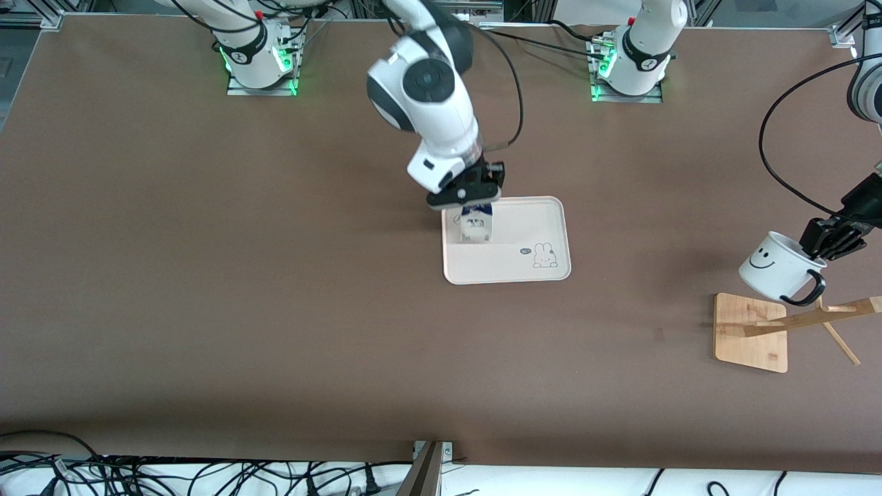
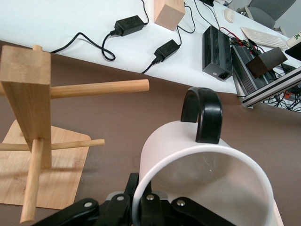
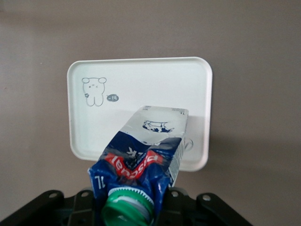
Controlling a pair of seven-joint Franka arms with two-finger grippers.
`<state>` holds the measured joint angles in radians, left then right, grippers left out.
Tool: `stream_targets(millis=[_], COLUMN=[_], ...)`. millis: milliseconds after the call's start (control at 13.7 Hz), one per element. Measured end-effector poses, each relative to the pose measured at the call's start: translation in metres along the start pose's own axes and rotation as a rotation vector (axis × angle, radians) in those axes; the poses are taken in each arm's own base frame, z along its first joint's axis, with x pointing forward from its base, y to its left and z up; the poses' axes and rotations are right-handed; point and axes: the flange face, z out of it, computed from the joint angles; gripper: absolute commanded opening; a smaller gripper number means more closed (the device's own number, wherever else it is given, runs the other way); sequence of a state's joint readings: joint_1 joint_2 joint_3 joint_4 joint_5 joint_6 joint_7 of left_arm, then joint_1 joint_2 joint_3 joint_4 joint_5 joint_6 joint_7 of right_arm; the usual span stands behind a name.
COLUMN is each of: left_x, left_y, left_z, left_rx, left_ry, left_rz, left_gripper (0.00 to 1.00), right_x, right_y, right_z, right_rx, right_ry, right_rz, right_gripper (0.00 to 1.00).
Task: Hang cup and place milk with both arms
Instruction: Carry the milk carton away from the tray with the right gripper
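The milk (image 1: 475, 227) is a small carton with a dark blue top and a green cap (image 3: 128, 209). Its base rests on the white tray (image 1: 534, 231), at the tray's end toward the right arm. My right gripper (image 1: 474, 201) is straight above it, shut on the creased blue top (image 3: 141, 162). The white cup (image 1: 775, 265) with a smiley face hangs tilted in the air over the wooden rack (image 1: 751, 334). My left gripper (image 1: 820, 242) is shut on its rim (image 2: 141, 188), one finger inside and one outside. The black handle (image 2: 202, 113) points toward a rack peg (image 2: 99, 88).
The tray has a rabbit drawing (image 1: 544, 256) at its near corner. The rack has a flat bamboo base (image 2: 47, 174), a post and several thin pegs. Cables and power bricks (image 2: 216, 47) lie on the white surface past the table edge.
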<state>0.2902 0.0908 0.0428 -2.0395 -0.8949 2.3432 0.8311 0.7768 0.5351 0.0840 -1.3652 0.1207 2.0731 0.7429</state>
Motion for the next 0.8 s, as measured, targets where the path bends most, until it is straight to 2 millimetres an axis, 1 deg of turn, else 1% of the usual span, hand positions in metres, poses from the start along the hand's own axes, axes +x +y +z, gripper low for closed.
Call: stream_targets(millis=[73, 146, 219, 292, 365, 438, 583, 656, 729, 802], left_x=[0.001, 0.002, 0.003, 0.004, 0.005, 0.006, 0.010, 0.014, 0.019, 0.024], left_y=[0.000, -0.001, -0.003, -0.005, -0.007, -0.011, -0.021, -0.024, -0.025, -0.027], left_z=[0.001, 0.002, 0.004, 0.006, 0.008, 0.010, 0.011, 0.011, 0.011, 0.011], left_rx=[-0.002, -0.003, -0.002, -0.002, -0.001, 0.001, 0.007, 0.005, 0.002, 0.000], left_ry=[0.002, 0.003, 0.001, 0.000, -0.001, -0.002, 0.002, 0.004, 0.006, 0.009], left_rz=[-0.002, -0.002, 0.000, 0.009, 0.021, 0.030, 0.044, 0.048, 0.053, 0.056], left_gripper=[0.00, 0.00, 0.00, 0.00, 0.00, 0.00, 0.00, 0.00, 0.00, 0.00], right_x=[-0.002, 0.001, 0.011, 0.029, 0.048, 0.069, 0.104, 0.116, 0.124, 0.127], right_y=[0.008, 0.026, 0.052, 0.085, 0.121, 0.163, 0.259, 0.310, 0.363, 0.414], right_z=[-0.036, -0.067, -0.092, -0.110, -0.120, -0.124, -0.125, -0.126, -0.125, -0.121], right_rx=[-0.021, -0.054, -0.089, -0.108, -0.109, -0.103, -0.090, -0.070, -0.038, -0.002], right_ry=[-0.011, -0.020, -0.024, -0.025, -0.036, -0.056, -0.101, -0.123, -0.143, -0.162], right_rz=[0.014, 0.040, 0.083, 0.129, 0.156, 0.163, 0.152, 0.136, 0.130, 0.139], right_gripper=[0.12, 0.12, 0.12, 0.12, 0.12, 0.12, 0.12, 0.12, 0.12, 0.12])
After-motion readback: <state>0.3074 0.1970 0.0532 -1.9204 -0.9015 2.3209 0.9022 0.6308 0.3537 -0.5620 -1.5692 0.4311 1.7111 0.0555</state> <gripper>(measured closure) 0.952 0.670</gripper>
